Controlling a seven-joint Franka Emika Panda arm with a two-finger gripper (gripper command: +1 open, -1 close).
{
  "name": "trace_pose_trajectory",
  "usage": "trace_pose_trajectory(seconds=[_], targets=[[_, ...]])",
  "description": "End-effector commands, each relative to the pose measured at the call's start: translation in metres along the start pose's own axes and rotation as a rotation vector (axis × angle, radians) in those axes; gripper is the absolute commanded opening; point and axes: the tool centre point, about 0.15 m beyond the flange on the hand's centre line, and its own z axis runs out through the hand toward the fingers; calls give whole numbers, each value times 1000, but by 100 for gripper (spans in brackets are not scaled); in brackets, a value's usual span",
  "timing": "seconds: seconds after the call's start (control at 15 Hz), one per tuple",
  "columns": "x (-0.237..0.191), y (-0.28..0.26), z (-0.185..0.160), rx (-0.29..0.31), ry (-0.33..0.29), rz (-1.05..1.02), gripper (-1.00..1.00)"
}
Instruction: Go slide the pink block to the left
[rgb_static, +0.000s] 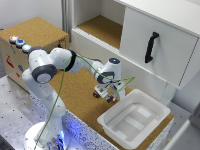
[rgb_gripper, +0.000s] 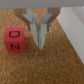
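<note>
Now, by parts:

Arm: white Franka arm (rgb_static: 50, 67) reaches from its base at the exterior view's lower left across the cork-topped table (rgb_static: 75, 95), with green cables trailing along it.

Tool: the tool (rgb_gripper: 41, 46) hangs low over the cork, its two thin metal fingers (rgb_gripper: 37, 36) drawn together so the tips nearly meet; nothing is held between them. In the exterior view the tool (rgb_static: 105, 96) sits just beside the far left side of the tray.

Pink block: small pink cube with dark letters on its face (rgb_gripper: 15, 39) rests flat on the cork just beside the tool, apart from the fingers by a narrow gap. In the exterior view it cannot be made out.

Tray: white rectangular plastic tray (rgb_static: 150, 107) lies on the table at the exterior view's right.

Cabinet: white cabinet with a drawer bearing a black handle (rgb_static: 151, 47) stands behind the table, a cork-lined shelf open beside it.

Box: cork-topped wooden box carrying three round buttons (rgb_static: 20, 43) stands at the exterior view's left.
</note>
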Motion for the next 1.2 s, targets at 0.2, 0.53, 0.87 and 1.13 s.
trace_pose_trajectory(seconds=[0.2,0.53,0.87,1.13], targets=[[25,-27,21,43,-27,-20,-100],[32,-40,22,19,-17,-47,-100],[36,-63,23,12,-16,-94,-100],[37,-94,22,22,-16,-141,-100]])
